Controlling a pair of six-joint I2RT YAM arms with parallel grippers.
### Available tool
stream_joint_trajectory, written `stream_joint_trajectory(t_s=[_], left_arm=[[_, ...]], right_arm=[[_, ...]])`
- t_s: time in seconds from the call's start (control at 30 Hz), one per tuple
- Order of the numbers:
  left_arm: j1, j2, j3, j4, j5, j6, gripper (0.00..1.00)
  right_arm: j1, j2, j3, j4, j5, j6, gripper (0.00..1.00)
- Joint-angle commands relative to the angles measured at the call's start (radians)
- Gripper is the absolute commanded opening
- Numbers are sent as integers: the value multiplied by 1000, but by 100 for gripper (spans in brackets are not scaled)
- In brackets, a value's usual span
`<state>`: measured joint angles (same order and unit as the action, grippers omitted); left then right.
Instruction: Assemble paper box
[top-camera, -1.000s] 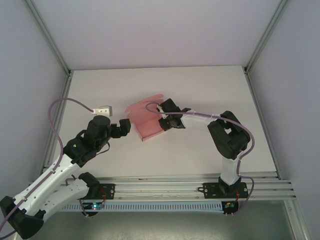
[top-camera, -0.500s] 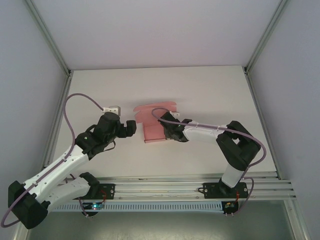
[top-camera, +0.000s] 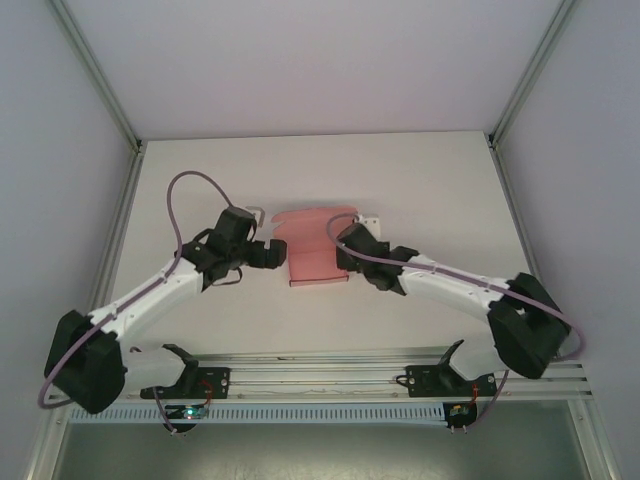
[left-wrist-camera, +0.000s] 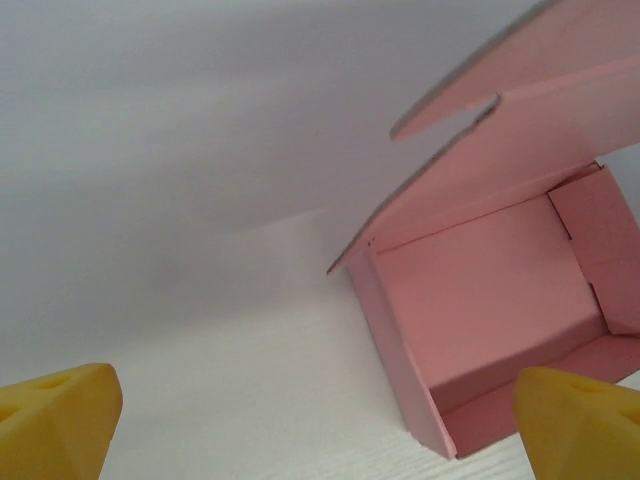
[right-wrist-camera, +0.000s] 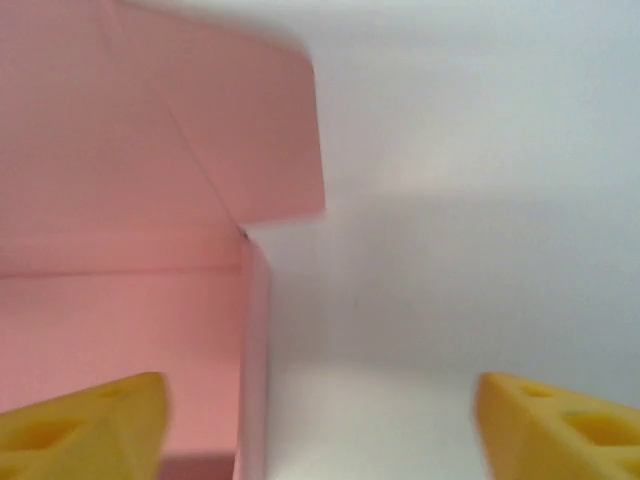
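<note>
Pink box (top-camera: 316, 255) sitting mid-desk (top-camera: 430, 180), lid flap up
Left gripper (top-camera: 278, 256) at its 9 o'clock, right gripper (top-camera: 345, 258) at 3, both spread open.

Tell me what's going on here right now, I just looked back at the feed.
Both arms are working on the pink paper box in the middle of the table. It is partly assembled: a tray with its side walls up and the lid flap open on the far side. The left gripper is at its left wall, the right gripper at its right wall. Both are open, each wall lined up between the fingers, and neither is clamping the card yet.
</note>
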<state>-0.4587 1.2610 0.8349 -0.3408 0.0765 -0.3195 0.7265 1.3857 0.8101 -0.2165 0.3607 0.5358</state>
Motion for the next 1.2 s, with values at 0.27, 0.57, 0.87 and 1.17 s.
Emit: stream_joint_trajectory(t_s=[0.27, 0.57, 0.87, 1.17], left_arm=[[46, 172, 227, -60, 234, 325, 98], [46, 334, 353, -184, 234, 407, 88], [45, 391, 416, -222, 227, 406, 45], [34, 358, 417, -219, 168, 332, 0]], right_arm=[[-289, 95, 231, 12, -690, -767, 98], [-333, 264, 420, -162, -802, -889, 64], [-344, 297, 418, -208, -804, -919, 38], [-319, 262, 411, -212, -671, -832, 8]])
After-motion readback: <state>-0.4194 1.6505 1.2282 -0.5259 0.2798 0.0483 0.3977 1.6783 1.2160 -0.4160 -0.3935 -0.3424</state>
